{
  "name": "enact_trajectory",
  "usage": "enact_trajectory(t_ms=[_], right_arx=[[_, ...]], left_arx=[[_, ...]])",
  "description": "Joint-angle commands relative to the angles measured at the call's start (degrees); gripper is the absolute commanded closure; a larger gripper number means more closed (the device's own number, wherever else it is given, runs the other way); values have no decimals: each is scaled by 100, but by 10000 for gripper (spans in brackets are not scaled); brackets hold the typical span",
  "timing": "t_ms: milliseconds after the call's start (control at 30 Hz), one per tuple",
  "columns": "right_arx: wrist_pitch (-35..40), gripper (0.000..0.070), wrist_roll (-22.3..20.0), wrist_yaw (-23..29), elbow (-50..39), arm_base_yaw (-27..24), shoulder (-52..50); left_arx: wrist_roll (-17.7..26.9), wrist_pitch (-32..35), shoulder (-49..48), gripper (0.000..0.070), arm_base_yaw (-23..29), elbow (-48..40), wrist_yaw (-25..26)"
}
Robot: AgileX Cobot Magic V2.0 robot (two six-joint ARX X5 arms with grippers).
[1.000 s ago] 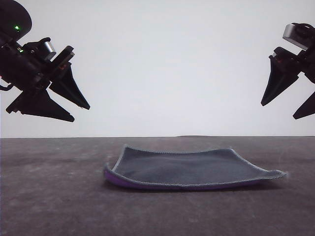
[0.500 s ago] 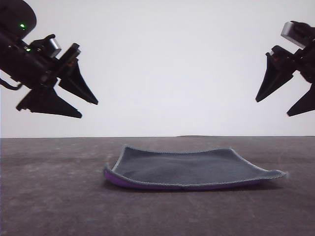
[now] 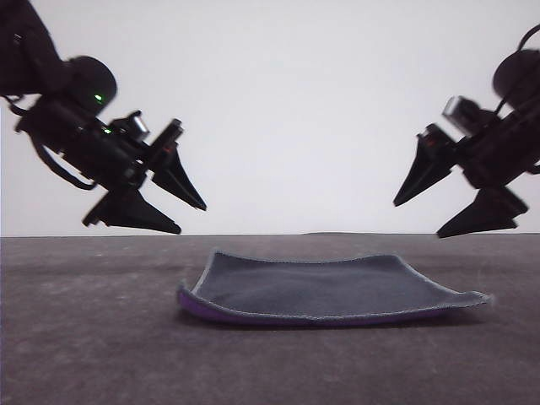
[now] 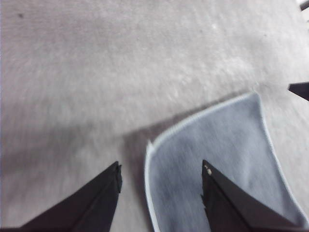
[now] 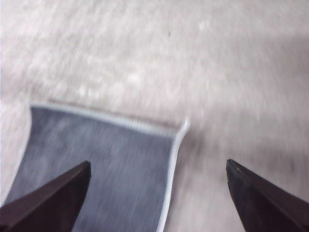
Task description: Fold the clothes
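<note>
We are seeing the small square cloth (image 3: 325,291) lying flat in the middle of the grey table (image 3: 84,337), dark grey face up, a purple strip showing under its near left edge; our left gripper (image 3: 192,216) is hanging above the table just left of the cloth, its jaws spread and empty; our right gripper (image 3: 418,218) is hanging above the cloth's right side, also spread, grasping nothing.
</note>
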Motion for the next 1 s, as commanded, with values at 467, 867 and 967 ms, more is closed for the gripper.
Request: enact_trajectory(t_ms=[467, 867, 967], right_arx=[[16, 139, 265, -304, 487, 402, 969], [113, 450, 280, -65, 487, 653, 975], [114, 498, 273, -46, 487, 615, 972]], left_arx=[[-18, -169, 891, 387, -349, 553, 131], [-24, -112, 891, 394, -429, 553, -39], [-22, -108, 891, 398, -429, 553, -63]])
